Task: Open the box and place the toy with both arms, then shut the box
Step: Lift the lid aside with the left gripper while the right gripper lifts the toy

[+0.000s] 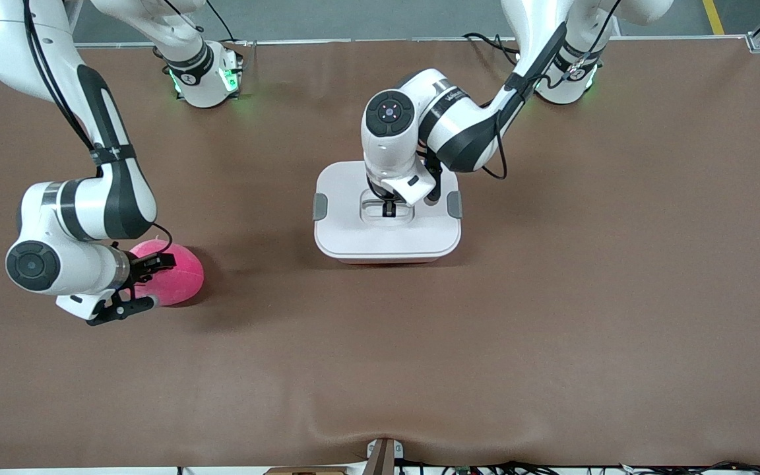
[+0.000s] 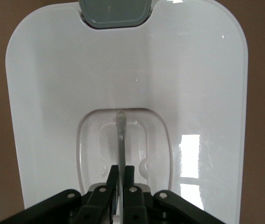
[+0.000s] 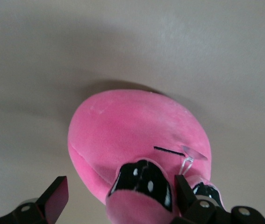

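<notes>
Currently at the opening step: lid (image 1: pixel 386 231) seated on box (image 1: pixel 388 258), clips (image 1: pixel 320 206) not visibly released. Left gripper (image 2: pixel 121 179) down in the recess, jaws pinched on the handle (image 2: pixel 120 135); straight lift judged next. Right gripper (image 1: pixel 139 284) at the toy (image 1: pixel 172 272), jaws spread wide, toy between them, unclamped; closing needed.

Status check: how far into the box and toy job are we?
Early. Nothing is finished: the lid sits on the box. In hand: the left gripper is shut on the lid's handle, and the right gripper is open around the toy on the table. Left: lift lid, load toy, close.
</notes>
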Controlling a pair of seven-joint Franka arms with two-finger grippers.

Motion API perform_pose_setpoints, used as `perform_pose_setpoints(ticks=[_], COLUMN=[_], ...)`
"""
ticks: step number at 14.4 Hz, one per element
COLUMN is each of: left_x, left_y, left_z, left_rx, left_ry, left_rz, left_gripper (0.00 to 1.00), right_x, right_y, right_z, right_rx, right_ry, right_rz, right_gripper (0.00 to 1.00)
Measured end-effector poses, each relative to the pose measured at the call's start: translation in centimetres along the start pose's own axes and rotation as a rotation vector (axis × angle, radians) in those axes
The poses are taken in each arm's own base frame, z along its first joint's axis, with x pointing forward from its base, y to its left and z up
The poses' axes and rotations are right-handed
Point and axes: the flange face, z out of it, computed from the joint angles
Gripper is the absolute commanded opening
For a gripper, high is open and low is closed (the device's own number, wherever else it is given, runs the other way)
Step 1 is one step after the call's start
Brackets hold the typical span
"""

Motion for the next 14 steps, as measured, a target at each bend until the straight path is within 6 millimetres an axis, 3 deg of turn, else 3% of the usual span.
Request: perform_pose_setpoints(ticks=[1,2,3,6,10,14], left_x=[0.0,0.0,0.0,0.0,0.4,1.4], left_y=[0.0,0.0,0.0,-0.1,-0.8,-0.1], left_z=[0.0,-0.2,-0.4,-1.8,-5.1,-5.4], left_rx=[-0.001,-0.003,-0.007,-0.015,-0.032,-0.03], left_ry=[0.0,0.0,-0.002,-0.004,-0.01,0.003], left_rz=[-0.004,-0.005,-0.005,-0.004,-0.002,-0.019], left_gripper=[0.0,0.0,0.0,0.0,0.0,0.0], right_x=[-0.1,-0.3,-0.4,-0.5,-0.4,0.1], right_y=[0.1,0.1,0.1,0.1,0.4,0.1], right_z=[0.3,0.5,0.6,0.6,0.0,-1.8], right_rx=[0.005,0.009,0.012,0.015,0.017,0.0], right_ry=[-0.016,-0.033,-0.045,-0.053,-0.038,0.002], right_rz=[-0.005,-0.008,-0.01,-0.061,-0.292,-0.4], right_gripper=[0.26,0.09,0.0,0.0,0.0,0.0])
